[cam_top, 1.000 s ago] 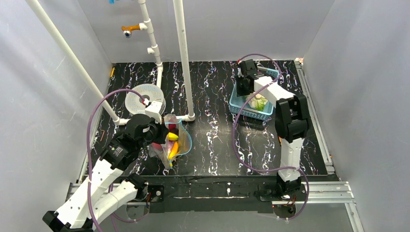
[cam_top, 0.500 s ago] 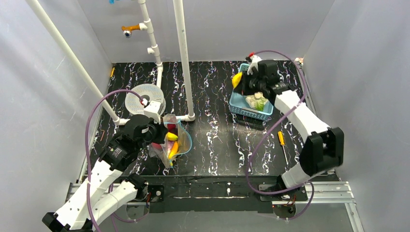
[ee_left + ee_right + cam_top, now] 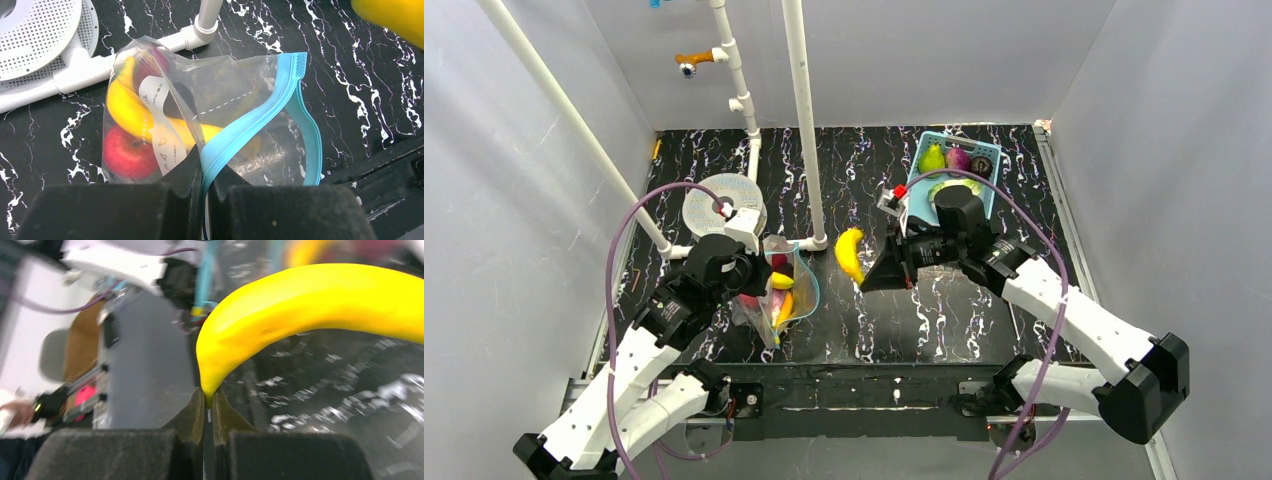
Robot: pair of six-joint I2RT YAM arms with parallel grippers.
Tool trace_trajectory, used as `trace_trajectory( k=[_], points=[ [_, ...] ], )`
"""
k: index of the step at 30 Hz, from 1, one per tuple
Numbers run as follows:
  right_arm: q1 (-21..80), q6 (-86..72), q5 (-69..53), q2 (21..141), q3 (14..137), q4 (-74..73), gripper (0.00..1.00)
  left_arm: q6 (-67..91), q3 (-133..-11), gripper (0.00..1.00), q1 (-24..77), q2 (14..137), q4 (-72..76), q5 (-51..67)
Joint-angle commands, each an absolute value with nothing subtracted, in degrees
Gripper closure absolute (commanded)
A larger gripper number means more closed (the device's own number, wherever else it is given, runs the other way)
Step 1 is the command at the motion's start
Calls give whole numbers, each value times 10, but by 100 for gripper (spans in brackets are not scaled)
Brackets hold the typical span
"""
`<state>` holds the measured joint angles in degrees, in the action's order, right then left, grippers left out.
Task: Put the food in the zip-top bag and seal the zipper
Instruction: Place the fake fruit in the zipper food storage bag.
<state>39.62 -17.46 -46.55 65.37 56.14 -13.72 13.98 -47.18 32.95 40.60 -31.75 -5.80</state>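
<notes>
The clear zip-top bag (image 3: 784, 292) stands at the left of the black mat, its mouth open to the right. My left gripper (image 3: 205, 176) is shut on its light-blue zipper (image 3: 252, 117) edge. Inside the bag lie a yellow banana (image 3: 125, 107), a red apple (image 3: 125, 152) and a dark piece (image 3: 176, 100). My right gripper (image 3: 870, 277) is shut on the tip of another banana (image 3: 850, 253), held above the mat just right of the bag. In the right wrist view this banana (image 3: 310, 300) arcs up and right from the gripper (image 3: 207, 401).
A light-blue mesh basket (image 3: 969, 139) at the back right holds a yellow-green piece (image 3: 932, 158) and a magenta piece (image 3: 959, 158). White pipes (image 3: 804, 120) rise behind the bag. A white perforated disc (image 3: 709, 205) lies at the back left. Grey walls enclose the mat.
My right arm has lifted the banana out of the basket and swung it left and nearer, to beside the bag. The left gripper and the bag have stayed put.
</notes>
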Motion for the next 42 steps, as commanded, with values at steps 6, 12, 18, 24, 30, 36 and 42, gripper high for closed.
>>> trace_trajectory(
  k=[6,12,18,24,30,36,42],
  points=[
    [542,-284,-656,709,641,59,99,138,-467,100,326,395,-314,-74],
    [590,-302,-643,789,680,120,99,139,-466,100,326,387,-314,-76],
    [590,-304,-581,833,672,152,99,139,-464,100,326,374,-314,-77],
    [589,-315,-512,841,643,183,99,140,-463,100,326,364,-313,-77],
    [576,-356,-468,869,603,287,99,139,-464,100,326,359,-313,-73],
    [569,-404,-439,932,608,395,99,140,-463,100,326,355,-313,-70],
    [558,-418,-415,980,625,429,99,140,-463,100,326,352,-313,-66]
  ],
)
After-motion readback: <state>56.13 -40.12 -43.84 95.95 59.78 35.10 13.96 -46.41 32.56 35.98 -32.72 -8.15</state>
